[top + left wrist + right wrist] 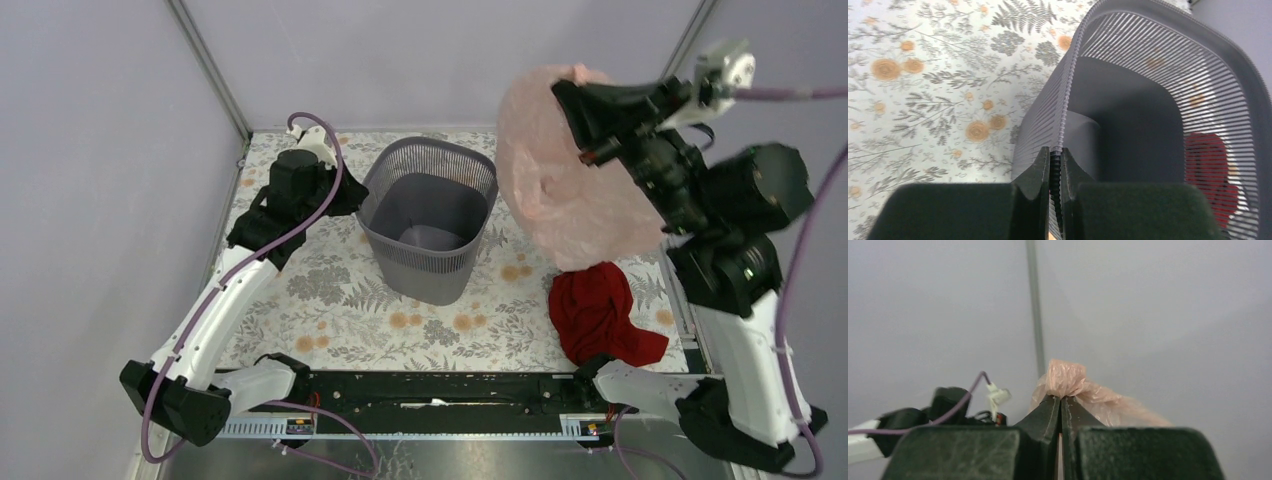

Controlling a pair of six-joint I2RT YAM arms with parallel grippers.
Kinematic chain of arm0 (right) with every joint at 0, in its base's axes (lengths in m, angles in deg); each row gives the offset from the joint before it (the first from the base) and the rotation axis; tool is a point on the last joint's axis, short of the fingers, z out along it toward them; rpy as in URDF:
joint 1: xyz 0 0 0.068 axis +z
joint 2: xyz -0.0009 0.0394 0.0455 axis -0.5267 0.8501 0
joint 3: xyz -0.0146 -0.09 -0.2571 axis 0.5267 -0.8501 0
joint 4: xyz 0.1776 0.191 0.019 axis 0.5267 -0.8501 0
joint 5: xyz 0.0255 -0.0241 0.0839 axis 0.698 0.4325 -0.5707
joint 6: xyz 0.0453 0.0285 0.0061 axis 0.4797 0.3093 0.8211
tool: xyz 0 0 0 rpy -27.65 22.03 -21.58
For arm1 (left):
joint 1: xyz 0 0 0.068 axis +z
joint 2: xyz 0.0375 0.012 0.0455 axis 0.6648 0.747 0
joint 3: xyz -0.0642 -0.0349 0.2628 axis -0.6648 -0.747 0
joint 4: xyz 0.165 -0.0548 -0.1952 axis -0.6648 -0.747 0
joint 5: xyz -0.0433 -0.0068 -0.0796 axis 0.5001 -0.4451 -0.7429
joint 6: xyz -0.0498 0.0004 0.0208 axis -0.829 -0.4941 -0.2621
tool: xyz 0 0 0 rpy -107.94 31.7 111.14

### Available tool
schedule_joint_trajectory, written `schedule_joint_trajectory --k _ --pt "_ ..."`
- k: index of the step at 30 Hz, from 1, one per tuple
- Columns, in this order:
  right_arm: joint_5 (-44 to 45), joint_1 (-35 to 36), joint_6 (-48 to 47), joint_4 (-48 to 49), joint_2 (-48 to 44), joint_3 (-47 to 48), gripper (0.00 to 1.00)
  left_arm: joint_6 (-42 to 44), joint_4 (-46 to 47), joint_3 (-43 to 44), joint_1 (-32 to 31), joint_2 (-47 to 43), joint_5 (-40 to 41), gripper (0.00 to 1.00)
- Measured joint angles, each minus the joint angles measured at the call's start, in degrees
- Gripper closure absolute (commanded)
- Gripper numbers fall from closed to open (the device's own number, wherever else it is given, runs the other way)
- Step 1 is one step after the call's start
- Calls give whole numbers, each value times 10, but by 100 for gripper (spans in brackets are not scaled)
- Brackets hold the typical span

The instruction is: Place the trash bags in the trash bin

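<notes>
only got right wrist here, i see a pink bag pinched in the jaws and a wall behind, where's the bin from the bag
Observer: The trash bin stands upright to the left of the trash bag and lower. The bag hangs beside it, not over its opening.
Operator: is anything holding the bin
Observer: Yes, the left gripper is shut on the rim of the bin's left wall.
Operator: anything near the bag i should know about
Observer: A red cloth lies crumpled on the table, between the hanging bag and the right arm's base.
</notes>
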Motion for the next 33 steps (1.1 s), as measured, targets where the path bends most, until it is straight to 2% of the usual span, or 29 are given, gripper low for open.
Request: schedule_joint_trajectory --k 4,10,14,18,22,23,24,29,33 --pt "-100 0 72 62 100 80 100 -23 25 -23 1 -13 -35 87" --pt "-206 0 214 170 233 172 100 -55 25 -39 -1 -36 -78 61" --pt "-231 0 278 225 250 163 100 -64 18 -39 -1 -52 -80 43" --pt "-202 0 290 272 181 48 100 -62 -2 -37 -1 -66 -71 28" --pt "-106 0 257 266 66 -87 100 -56 -21 -33 -1 -76 -49 15" --pt "-56 0 239 256 21 -131 100 -52 -30 -29 -1 -78 -42 12" --pt "-45 0 236 251 12 -139 100 -48 -35 -25 -1 -82 -35 9" --pt "82 0 207 197 -79 -224 100 -10 -47 -18 -1 -123 5 5" --pt "94 0 211 152 -95 -250 100 16 -62 -9 -1 -157 33 5"
